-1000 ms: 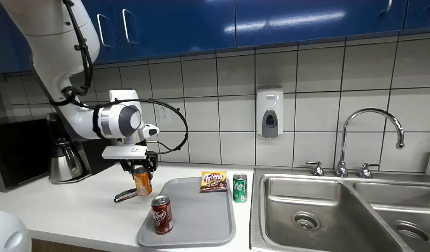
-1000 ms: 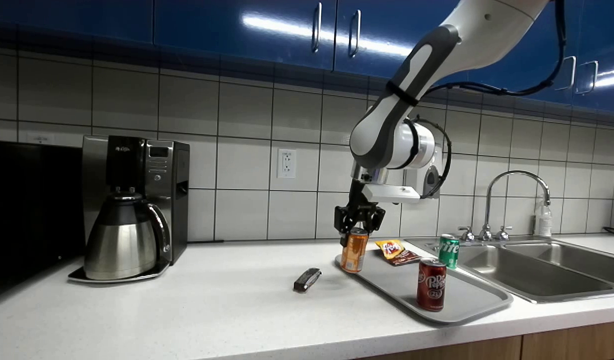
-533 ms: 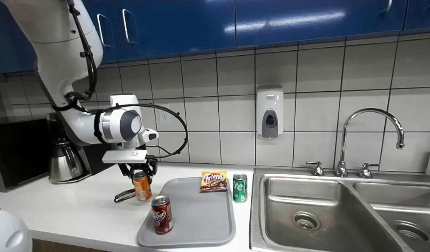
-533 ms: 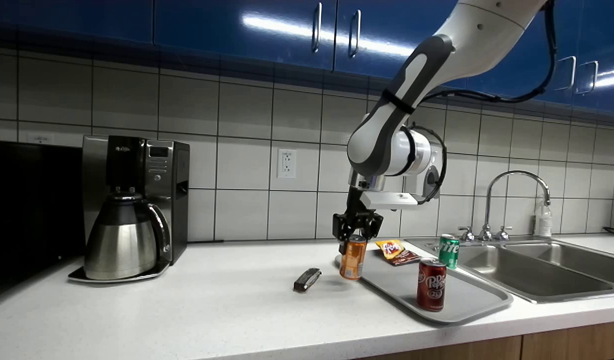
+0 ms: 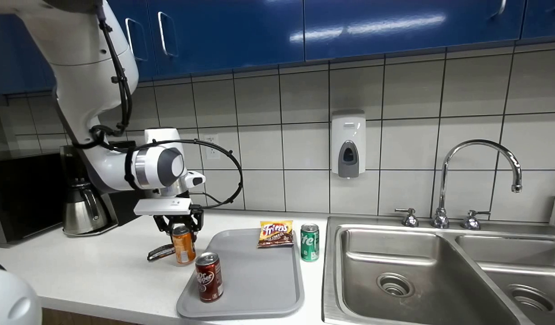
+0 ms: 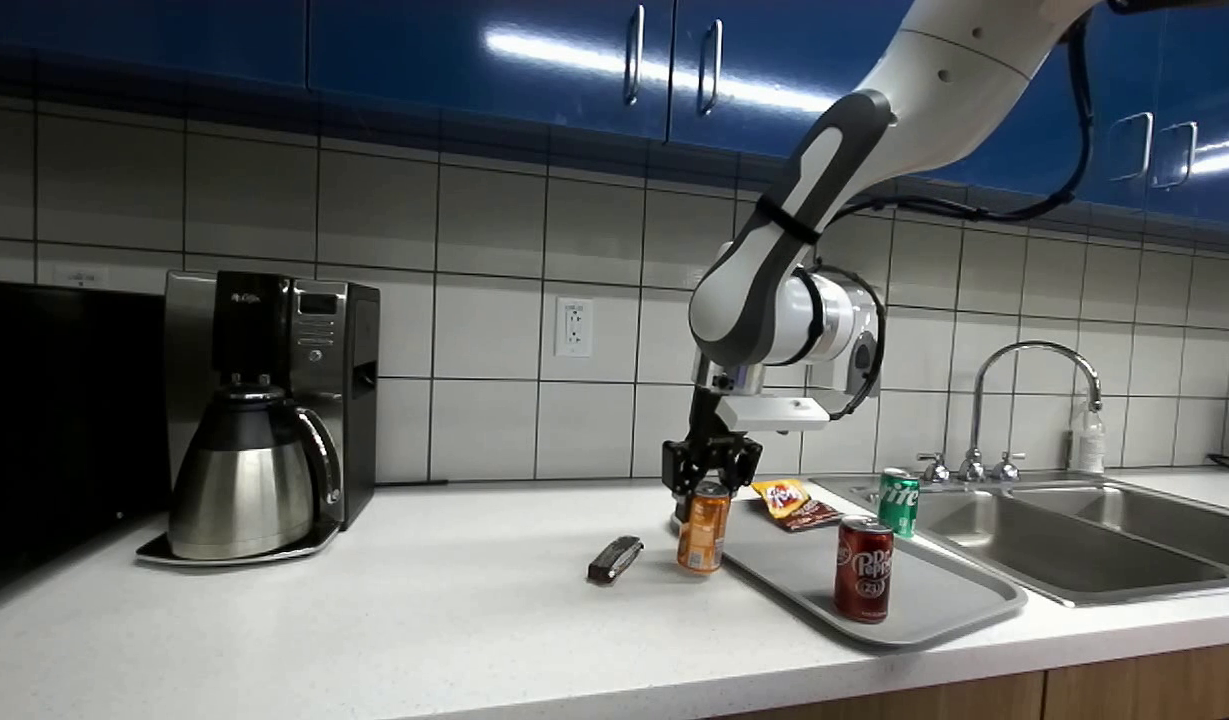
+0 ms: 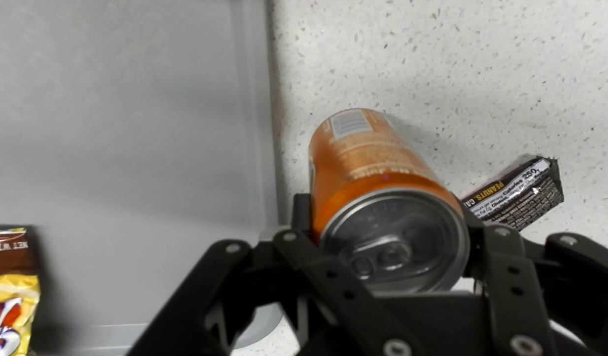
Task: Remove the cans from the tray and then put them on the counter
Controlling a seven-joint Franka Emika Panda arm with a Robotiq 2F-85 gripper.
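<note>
My gripper (image 7: pixel 388 222) is shut on the orange can (image 7: pixel 368 153), one finger on each side below its top rim. The can hangs a little tilted over the counter (image 6: pixel 424 600), just outside the edge of the grey tray (image 5: pixel 254 280); whether its base touches the counter I cannot tell. On the tray near its front corner, the dark red can (image 5: pixel 209 280) stands upright. Between tray and sink, the green can (image 5: pixel 310 243) stands upright on the counter. Both exterior views show all of the cans; the wrist view shows only the orange one.
A dark wrapped bar (image 7: pixel 516 193) lies on the counter close beside the orange can. A yellow-brown snack packet (image 5: pixel 275 234) rests at the tray's back. The steel sink (image 5: pixel 394 311) and faucet (image 5: pixel 444 180) are beyond the green can. A coffee maker (image 6: pixel 264 450) stands at the opposite end.
My gripper has come lower, carrying the orange can down beside the tray's edge. The red can, green can, packet and bar have stayed put.
</note>
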